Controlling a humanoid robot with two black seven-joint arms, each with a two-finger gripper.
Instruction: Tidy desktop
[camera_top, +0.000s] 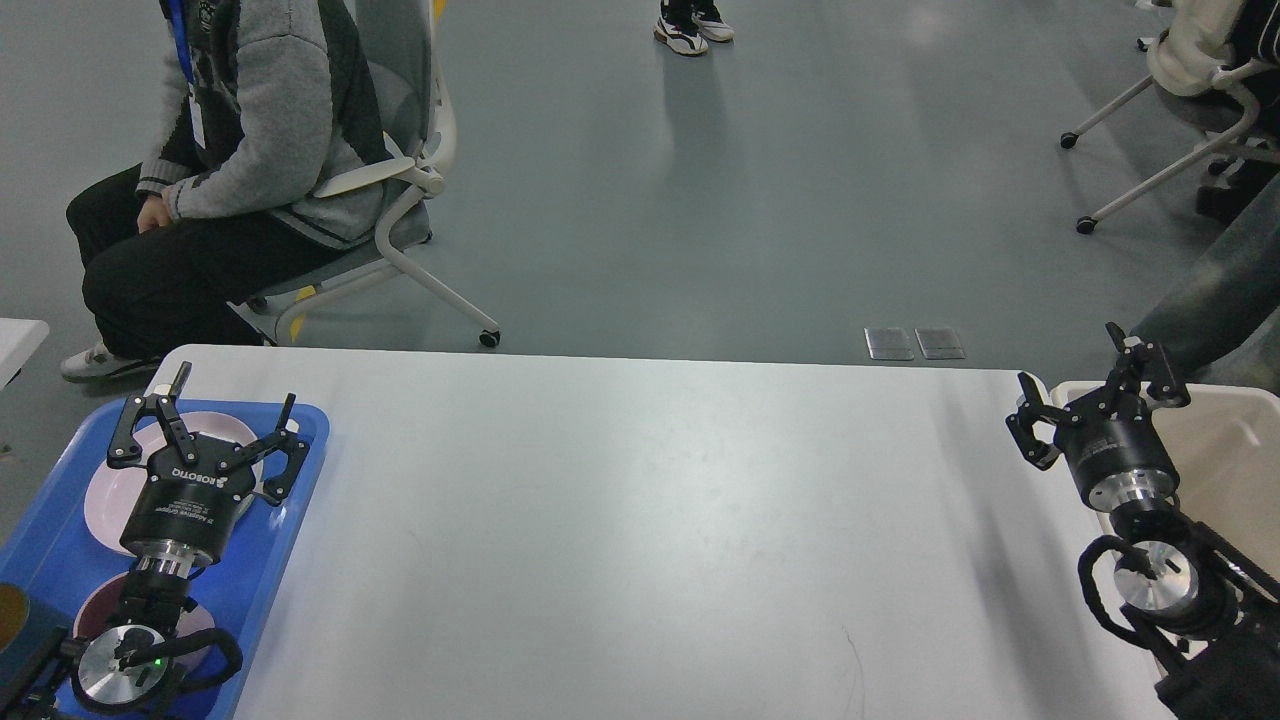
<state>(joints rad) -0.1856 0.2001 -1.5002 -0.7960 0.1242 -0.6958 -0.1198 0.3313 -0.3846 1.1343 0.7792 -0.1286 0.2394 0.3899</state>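
surface: the white desktop is filling the middle of the view, looking hard, smooth and slippery; judged too big and rigid to lift, nothing on its bare span to take hold of
left pincer: hanging released over the pale plate in the blue tray
right pincer: hanging released at the beige bin rim

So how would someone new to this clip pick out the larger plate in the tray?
Start at the large white desktop and go to the blue plastic tray on its left end. The pale pink round plate lies in the tray's far half, under the open left gripper. The darker plate nearer the camera is smaller.
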